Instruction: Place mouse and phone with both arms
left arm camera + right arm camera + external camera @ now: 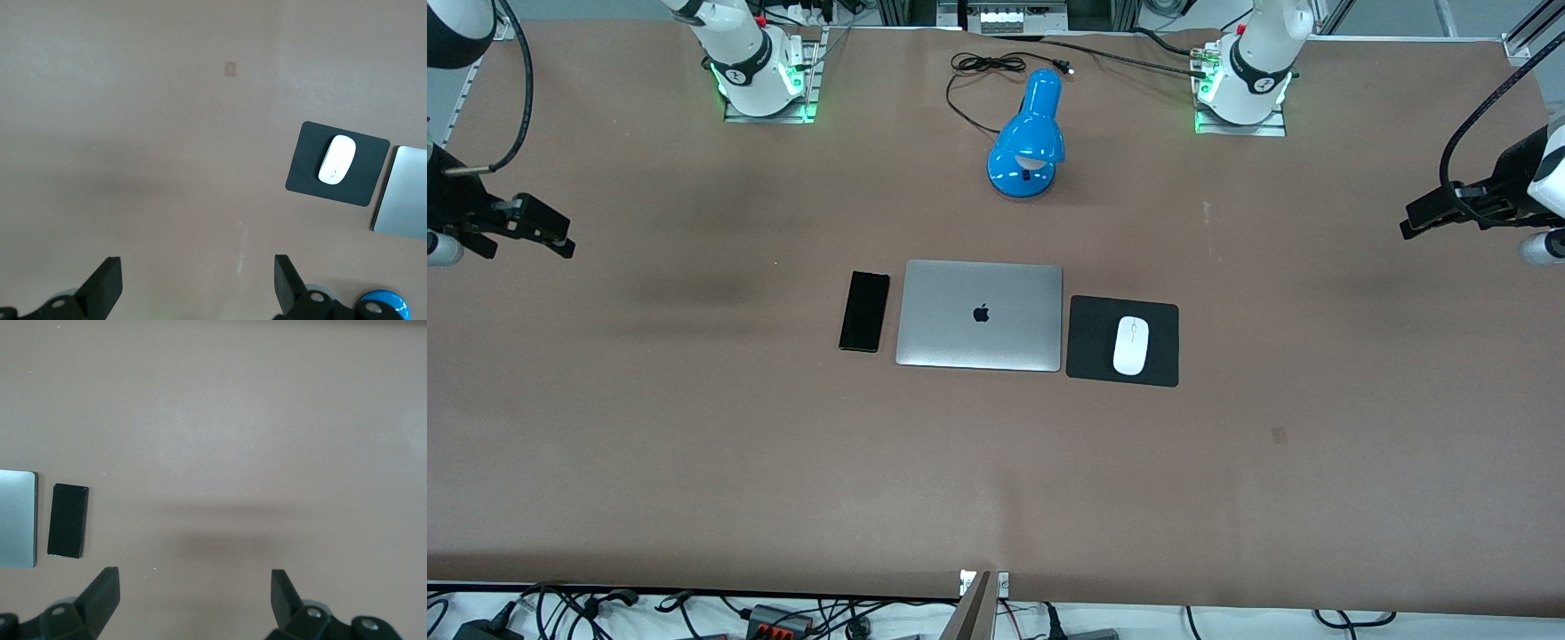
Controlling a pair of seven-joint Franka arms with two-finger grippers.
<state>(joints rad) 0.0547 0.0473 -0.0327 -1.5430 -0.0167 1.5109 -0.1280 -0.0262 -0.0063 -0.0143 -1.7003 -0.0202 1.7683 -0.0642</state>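
The white mouse (pixel 1130 345) lies on a black mouse pad (pixel 1165 369) beside a closed silver laptop (pixel 980 316), toward the left arm's end. The black phone (pixel 864 311) lies flat on the table beside the laptop, toward the right arm's end. My left gripper (pixel 1412 222) hangs open and empty over bare table at the left arm's end; its wrist view (pixel 198 280) shows the mouse (pixel 336 159) far off. My right gripper (pixel 560 240) hangs open and empty over bare table at the right arm's end; its wrist view (pixel 195 597) shows the phone (pixel 67 520) far off.
A blue desk lamp (pixel 1029 138) with a black cord stands farther from the front camera than the laptop, between the two arm bases. The brown table (pixel 996 480) stretches wide around the laptop. Cables lie along the table's near edge.
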